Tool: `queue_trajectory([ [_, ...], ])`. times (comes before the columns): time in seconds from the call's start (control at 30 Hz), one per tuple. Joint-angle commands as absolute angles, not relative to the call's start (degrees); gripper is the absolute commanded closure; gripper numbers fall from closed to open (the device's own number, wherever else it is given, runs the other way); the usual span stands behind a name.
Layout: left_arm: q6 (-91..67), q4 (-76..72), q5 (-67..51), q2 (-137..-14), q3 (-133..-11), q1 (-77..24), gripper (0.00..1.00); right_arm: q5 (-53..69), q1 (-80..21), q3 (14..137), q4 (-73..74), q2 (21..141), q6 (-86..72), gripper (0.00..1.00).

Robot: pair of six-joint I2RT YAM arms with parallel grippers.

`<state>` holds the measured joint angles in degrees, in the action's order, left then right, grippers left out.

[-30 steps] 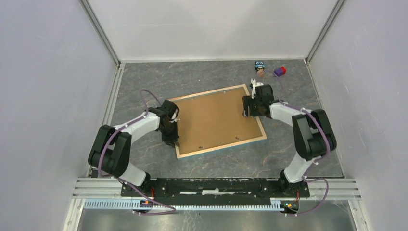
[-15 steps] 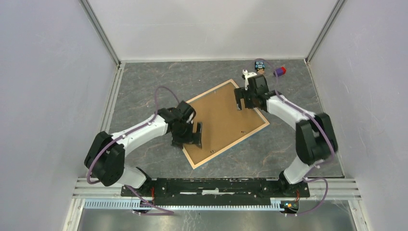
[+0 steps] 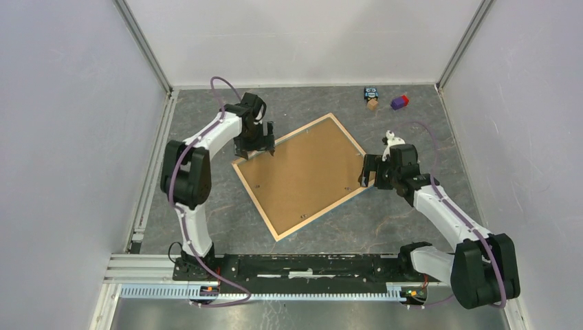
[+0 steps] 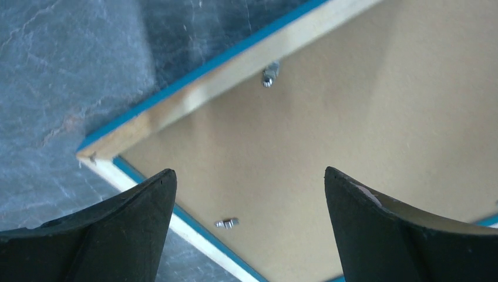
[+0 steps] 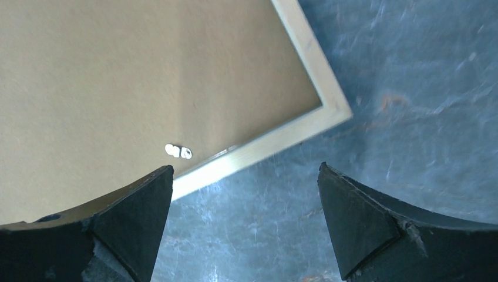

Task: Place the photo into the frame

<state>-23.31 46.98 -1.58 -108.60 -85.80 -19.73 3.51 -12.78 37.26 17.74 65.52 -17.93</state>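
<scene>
Frame (image 3: 304, 175) back-up on table (image 3: 206, 113), L fingers (image 4: 106, 235) & R fingers (image 5: 117, 232) spread, empty.

Frame (image 3: 282, 139) lies flat and back up on the grey marbled table (image 3: 344, 234), near its middle; rotated diamond-wise, one corner toward the far wall. Border thin, pale wood on the back (image 5: 311, 59); bright blue shows along its outer edge (image 4: 235, 64). Brown backing sheet (image 3: 302, 175) fills the opening inside the border; small metal tabs (image 4: 269, 74) (image 5: 178, 151) sit on the sheet just inside the inner edge.
</scene>
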Motion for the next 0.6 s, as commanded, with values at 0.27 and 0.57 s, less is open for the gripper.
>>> queue_trajectory([
  [0.27,-17.2,47.4,2.4,-124.1,-99.0,-16.7,0.00,14.1,-11.3,26.4,5.2,68.7,-21.8,0.02],
  [0.57,-21.1,48.0,-6.9,-123.3,-90.8,-15.9,0.01,14.1,-11.1,28.1,1.2,74.6,-23.8,0.03],
])
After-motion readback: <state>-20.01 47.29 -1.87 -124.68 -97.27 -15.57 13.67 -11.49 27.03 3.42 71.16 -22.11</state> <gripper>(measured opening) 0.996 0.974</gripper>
